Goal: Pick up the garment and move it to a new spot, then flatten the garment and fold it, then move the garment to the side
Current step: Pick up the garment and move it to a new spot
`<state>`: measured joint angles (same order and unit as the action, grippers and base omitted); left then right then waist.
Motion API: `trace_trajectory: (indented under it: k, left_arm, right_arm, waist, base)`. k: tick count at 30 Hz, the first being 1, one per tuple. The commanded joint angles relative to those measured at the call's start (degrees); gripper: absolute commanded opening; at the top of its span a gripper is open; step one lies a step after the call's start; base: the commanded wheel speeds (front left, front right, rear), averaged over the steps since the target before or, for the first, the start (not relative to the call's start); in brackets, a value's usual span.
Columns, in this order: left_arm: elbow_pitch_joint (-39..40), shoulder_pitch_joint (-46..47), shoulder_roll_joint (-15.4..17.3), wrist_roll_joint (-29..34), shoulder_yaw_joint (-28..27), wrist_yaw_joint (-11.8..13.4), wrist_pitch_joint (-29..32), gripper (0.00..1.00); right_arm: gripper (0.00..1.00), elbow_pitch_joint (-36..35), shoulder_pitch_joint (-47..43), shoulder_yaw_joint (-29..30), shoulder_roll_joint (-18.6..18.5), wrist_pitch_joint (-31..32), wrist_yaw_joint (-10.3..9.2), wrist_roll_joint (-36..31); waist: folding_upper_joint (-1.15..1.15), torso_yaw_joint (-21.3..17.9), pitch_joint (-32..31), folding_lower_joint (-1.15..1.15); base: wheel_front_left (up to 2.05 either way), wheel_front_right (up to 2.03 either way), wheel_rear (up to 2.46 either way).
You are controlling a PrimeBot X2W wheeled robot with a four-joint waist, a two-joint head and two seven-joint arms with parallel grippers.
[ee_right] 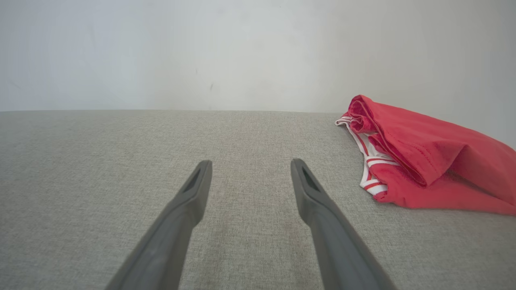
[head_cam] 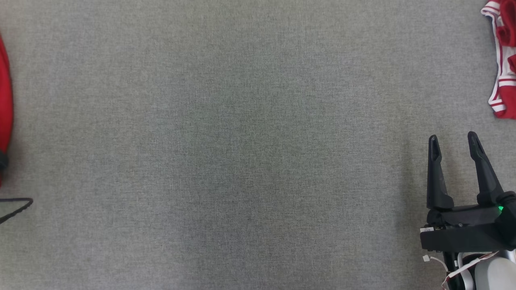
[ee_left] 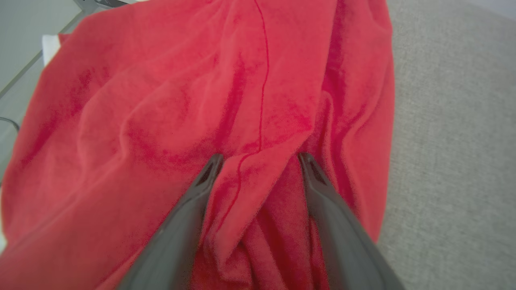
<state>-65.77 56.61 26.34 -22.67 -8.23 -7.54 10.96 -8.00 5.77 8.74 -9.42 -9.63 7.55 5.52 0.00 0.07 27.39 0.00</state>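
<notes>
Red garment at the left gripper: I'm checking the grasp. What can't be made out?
Head view: red garment cut off by the left edge.
Left wrist view: its outline runs past the frame; folds hide whether the left gripper touches it.
Head view: striped garment cut off by the right edge.

The cloth surface (head_cam: 242, 141) was mottled grey. The plain garment (ee_left: 141, 100) was solid red; the trimmed garment (ee_right: 423, 161) was red (white stripes edged it).
</notes>
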Motion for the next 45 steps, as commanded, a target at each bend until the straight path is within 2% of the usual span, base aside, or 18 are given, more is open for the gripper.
trace_trajectory:
  k: [1, 3, 13, 18, 22, 28, 36, 45]
  left_arm:
    - [-1.11, -0.84, 0.28, 0.5, 0.67, 0.15, -0.49, 0.0]
    - [-1.1, -1.0, 0.71, 1.05, 1.32, 0.15, -2.18, 0.0]
    - [2.7, 1.77, 1.31, 2.39, 2.72, 0.5, -18.35, 0.0]
    - [6.48, 4.4, -0.43, 2.79, 5.27, 0.07, -22.06, 0.0]
    - [9.56, 5.42, -2.15, 2.72, 7.49, 0.12, -22.38, 0.0]
    - [19.93, 4.68, -5.52, 1.25, 13.87, 0.13, -21.17, 0.0]
    - [35.42, 1.01, -12.4, -1.88, 20.04, 0.14, -18.12, 0.0]
    - [43.53, -9.21, -20.42, -3.76, 25.44, 2.47, -16.01, 0.0]
  right_arm:
    - [1.0, 0.27, -0.05, -0.28, 0.14, -0.1, -0.15, -0.46]
    - [1.0, 0.59, -0.01, -0.54, 0.16, -0.08, -0.15, -0.43]
    - [1.0, 4.13, -1.23, -0.64, 1.34, -1.32, -0.15, 1.08]
    - [1.0, 7.19, -2.3, -1.37, 2.49, -2.43, -0.15, 1.6]
    - [1.0, 9.11, -3.07, -1.43, 3.19, -3.17, -0.15, 2.06]
    - [1.0, 13.05, -3.87, -2.31, 4.72, -4.55, -0.15, 3.13]
    - [1.0, 16.63, -4.5, -2.33, 5.78, -5.46, -0.15, 3.99]
    - [1.0, 17.3, -3.77, -2.59, 6.44, -5.57, -0.15, 5.07]
  waist:
    - [0.0, 0.01, -0.87, 0.0]
    - [0.0, -0.02, -1.69, 0.0]
    - [0.0, 0.24, -9.04, 0.0]
    - [0.0, 0.19, -13.2, 0.0]
    - [0.0, -0.17, -15.51, 0.0]
    - [0.0, -2.83, -19.1, 0.0]
    - [0.0, -7.87, -21.12, 0.0]
    - [0.0, -12.39, -20.57, 0.0]
  base:
    - [0.0, 0.0, 0.0]
    - [0.0, 0.0, 0.0]
    - [0.0, 0.0, 0.0]
    - [0.0, 0.0, 0.0]
    - [0.0, 0.0, 0.0]
    - [0.0, 0.0, 0.0]
    - [0.0, 0.0, 0.0]
    - [0.0, 0.0, 0.0]
